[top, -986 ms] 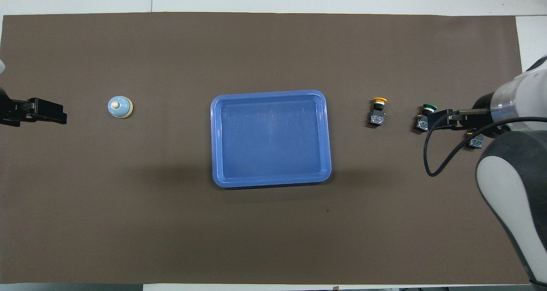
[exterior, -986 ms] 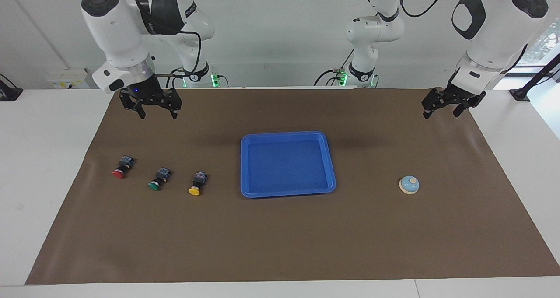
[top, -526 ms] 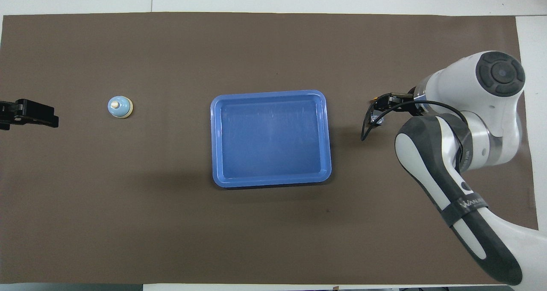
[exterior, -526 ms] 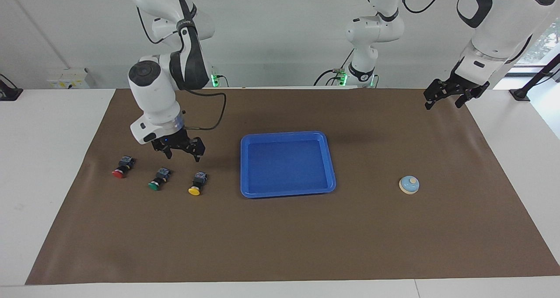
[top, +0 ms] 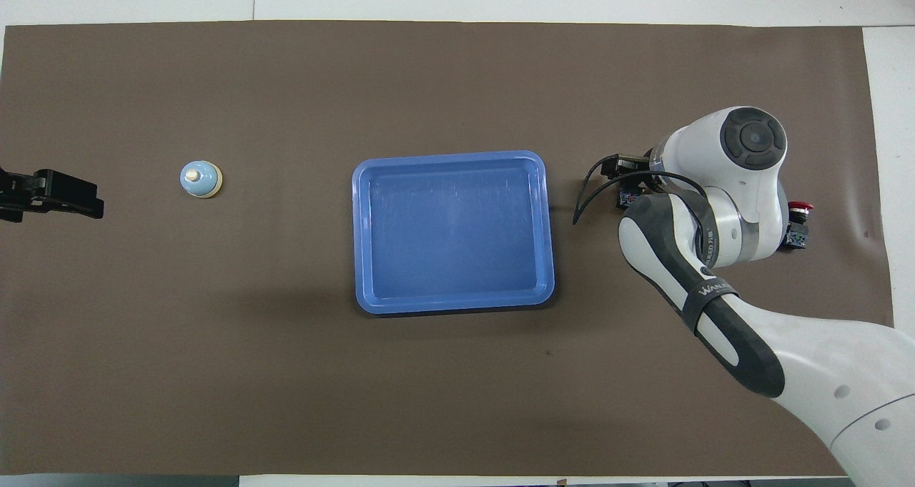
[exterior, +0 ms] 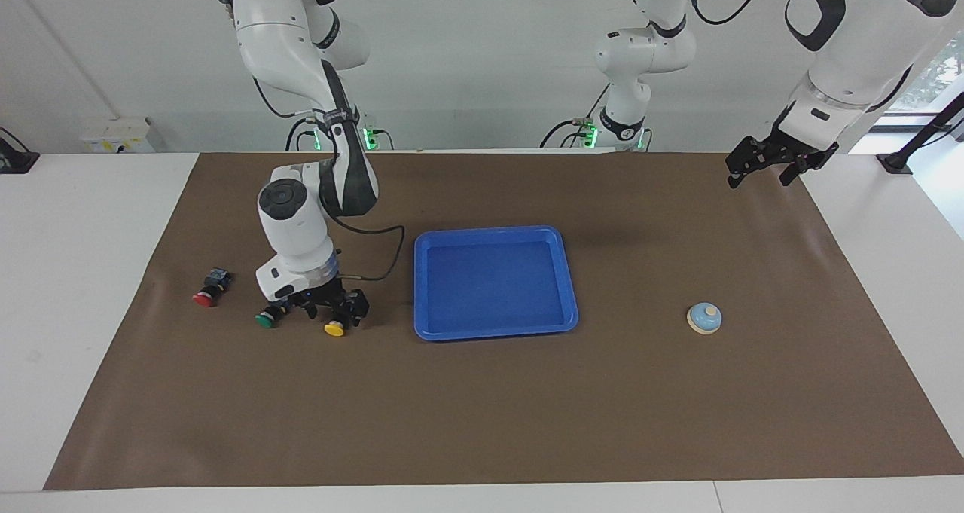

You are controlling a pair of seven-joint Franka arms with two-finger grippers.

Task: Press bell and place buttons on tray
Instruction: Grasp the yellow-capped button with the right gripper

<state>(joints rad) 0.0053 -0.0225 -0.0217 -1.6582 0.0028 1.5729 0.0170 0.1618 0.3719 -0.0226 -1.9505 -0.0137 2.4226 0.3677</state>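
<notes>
The blue tray (exterior: pixel 493 231) lies mid-table with nothing in it. Three buttons lie in a row toward the right arm's end: red (exterior: pixel 203 298), green (exterior: pixel 265 319) and yellow (exterior: pixel 334 329). My right gripper (exterior: pixel 335 311) is low over the yellow button, open, with a finger on either side of its black body. In the overhead view the right arm hides the green and yellow caps; the red button (top: pixel 799 207) shows. The light blue bell (exterior: pixel 704 318) stands toward the left arm's end. My left gripper (exterior: pixel 768 166) waits open, raised over the mat's short edge at the left arm's end.
A brown mat (exterior: pixel 482 407) covers most of the white table. The right arm's cable (exterior: pixel 376 261) loops between its wrist and the tray's rim. The bell (top: pixel 201 179) stands alone between the tray (top: pixel 450 156) and the left gripper (top: pixel 50 194).
The right arm has swung down from high above the green and red buttons, passed over the green button and lowered its open gripper around the yellow button. The left gripper has barely shifted.
</notes>
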